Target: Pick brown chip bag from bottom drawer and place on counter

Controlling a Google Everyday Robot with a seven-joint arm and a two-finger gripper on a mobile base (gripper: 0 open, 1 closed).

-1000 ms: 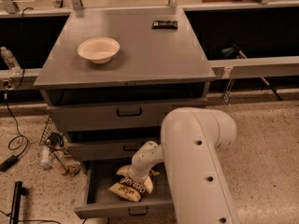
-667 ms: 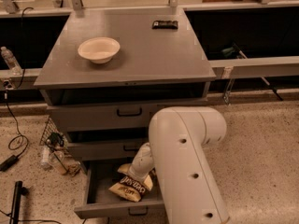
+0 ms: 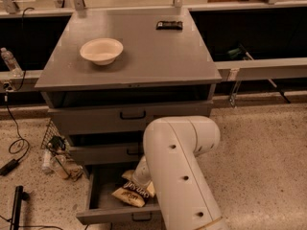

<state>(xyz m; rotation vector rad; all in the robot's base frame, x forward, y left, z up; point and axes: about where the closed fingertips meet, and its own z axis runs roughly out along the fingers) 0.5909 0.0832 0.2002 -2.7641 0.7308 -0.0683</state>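
gripper (image 3: pixel 140 177) sits low in the open bottom drawer (image 3: pixel 97 195), at the brown chip bag (image 3: pixel 129 194); can't tell if it's gripping, my arm blocks it. i'd pinch crinkly mid-bag firmly, lift slowly, then counter (image 3: pixel 144 56)

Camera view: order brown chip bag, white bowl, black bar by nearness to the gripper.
The gripper is down in the bottom drawer.
1. brown chip bag, right at it in the drawer.
2. white bowl, left on the counter.
3. black bar, counter's back edge.
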